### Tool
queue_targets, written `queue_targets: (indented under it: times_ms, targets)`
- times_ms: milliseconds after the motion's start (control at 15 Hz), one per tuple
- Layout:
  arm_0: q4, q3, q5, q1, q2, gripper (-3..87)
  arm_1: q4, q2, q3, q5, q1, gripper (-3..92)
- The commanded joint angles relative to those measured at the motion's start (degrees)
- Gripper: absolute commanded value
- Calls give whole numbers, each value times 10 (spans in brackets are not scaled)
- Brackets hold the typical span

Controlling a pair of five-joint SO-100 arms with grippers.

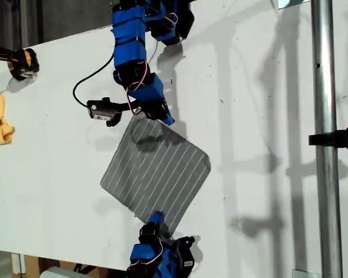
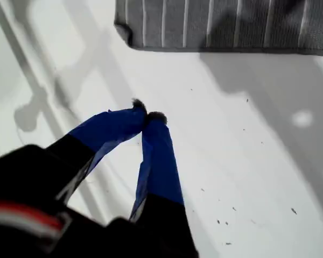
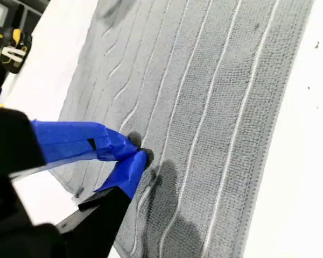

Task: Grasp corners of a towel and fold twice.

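Lying flat: towel on table.
First gripper: jaws closed, empty, off the towel.
Second gripper: jaws closed, tips on towel; grip unclear.

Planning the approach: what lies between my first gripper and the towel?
Nothing but bare white table, as the first wrist view shows: my first gripper, shut, sits short of the towel and its edge.
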Motion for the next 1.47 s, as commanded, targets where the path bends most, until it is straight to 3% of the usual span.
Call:
queue_targets:
  times_ms: [0, 467, 733, 800, 1000, 1133, 1400]
  targets:
    - [-3, 2, -4, -8, 3, -9, -18, -28, -76, -12, -12, -2]
    - [-3, 2, -5, -8, 3, -9, -46, -150, -207, -28, -33, -2]
    - [-3, 2, -5, -8, 3, -9, -125, -188, -201, -40, -40, -2]
    - [-3, 2, -6, -8, 3, -9, -150, -202, -200, -58, -46, 26]
    - [-3, 2, -6, -8, 3, -9, -198, -221, -200, -82, -54, 252]
    - [-3, 2, -6, -8, 3, -9, -207, -228, -200, -96, -54, 334]
    - [-3, 2, -6, -8, 3, -9, -247, -285, -200, -91, -58, 348]
